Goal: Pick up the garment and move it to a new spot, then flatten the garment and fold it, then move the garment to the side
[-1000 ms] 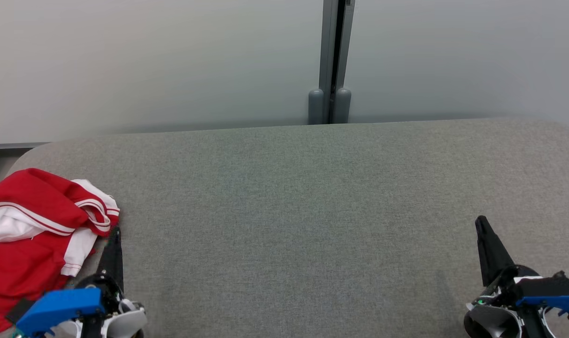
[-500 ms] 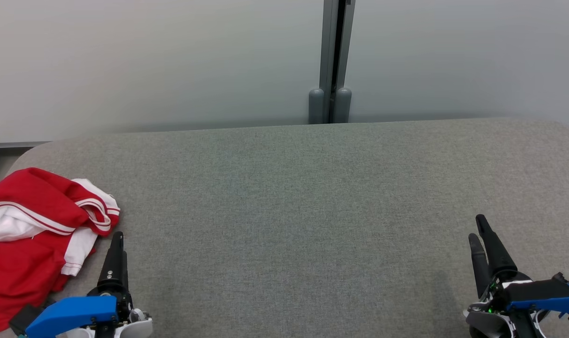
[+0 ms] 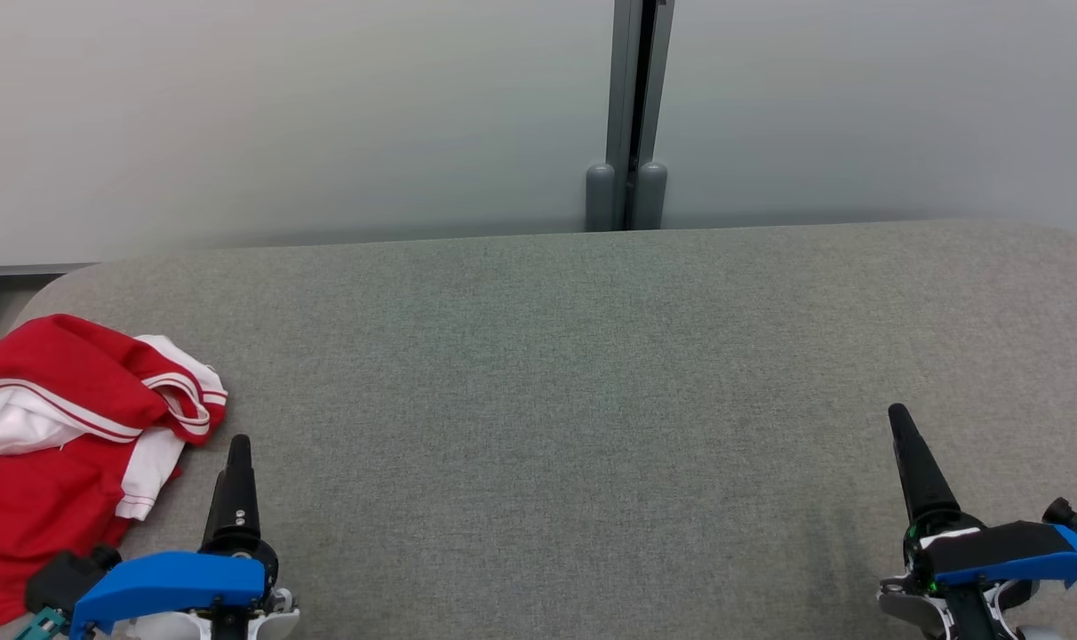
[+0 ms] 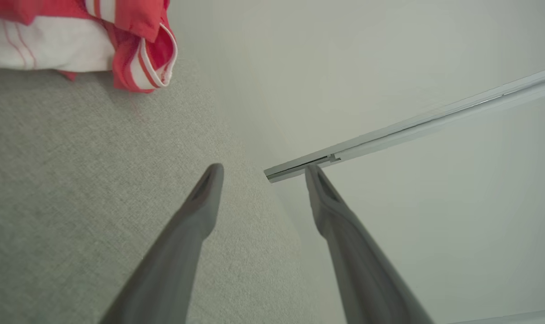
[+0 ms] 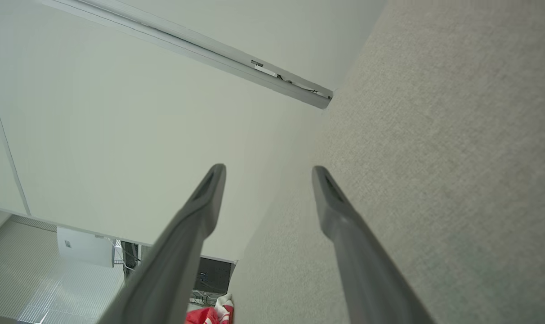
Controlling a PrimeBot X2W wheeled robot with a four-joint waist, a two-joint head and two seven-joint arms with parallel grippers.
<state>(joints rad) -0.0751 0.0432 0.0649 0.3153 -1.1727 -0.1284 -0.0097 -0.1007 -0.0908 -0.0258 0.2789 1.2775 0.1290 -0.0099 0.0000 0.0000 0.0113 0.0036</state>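
At the lower left of the head view, the left gripper (image 3: pixel 238 443) points up the picture above the grey fabric surface (image 3: pixel 547 400). Its two dark fingers are seen edge-on and read as one, with a blue housing behind them. The left wrist view shows the left gripper (image 4: pixel 262 168) with its fingers spread wide and nothing between them, only bare fabric and pale wall beyond.

The garment (image 3: pixel 67 436) is red with white panels and thin striped trim. It lies crumpled at the left end of the surface, partly cut off by the picture's left edge. It is just beside the left gripper's fingers, and they do not touch it. From the left wrist the garment (image 4: pixel 74 40) appears at the upper left corner, a striped cuff turned toward the camera.

At the lower right of the head view, the right gripper (image 3: pixel 898 416) also points up the picture, well apart from the garment, with the bare middle of the surface between them. In the right wrist view the right gripper (image 5: pixel 268 168) likewise stands wide apart and holds nothing. A small patch of the garment (image 5: pixel 205 316) shows at the bottom edge of that view.

Behind the surface, pale wall panels meet at a grey vertical post (image 3: pixel 627 116).
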